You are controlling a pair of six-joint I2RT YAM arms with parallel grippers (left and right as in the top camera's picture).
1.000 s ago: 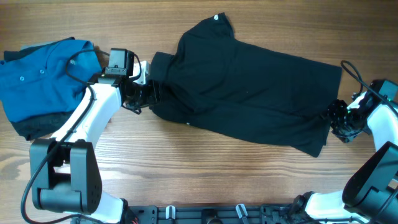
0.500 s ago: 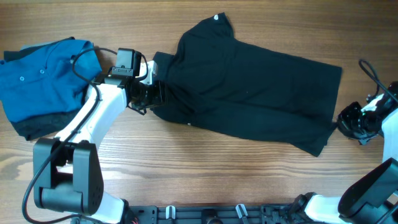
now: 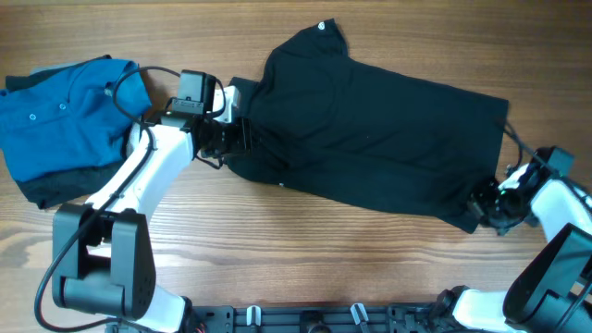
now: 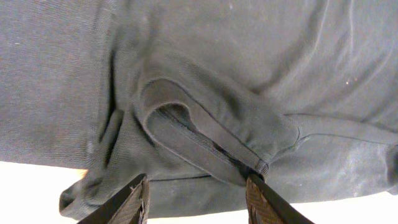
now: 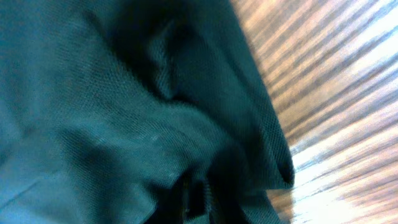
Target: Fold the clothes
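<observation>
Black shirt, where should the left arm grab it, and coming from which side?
Grip the sleeve cuff of the black shirt, probably. It stands up as a thick folded band at the shirt's end nearest the left gripper, just ahead of its open fingers. Come in low from that end so one finger slips under the band.

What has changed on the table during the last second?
The right pincer pulled away from the black shirt, then came back to its near corner. The left pincer crept slightly further onto the sleeve. The black shirt and the blue shirt lie as before.
</observation>
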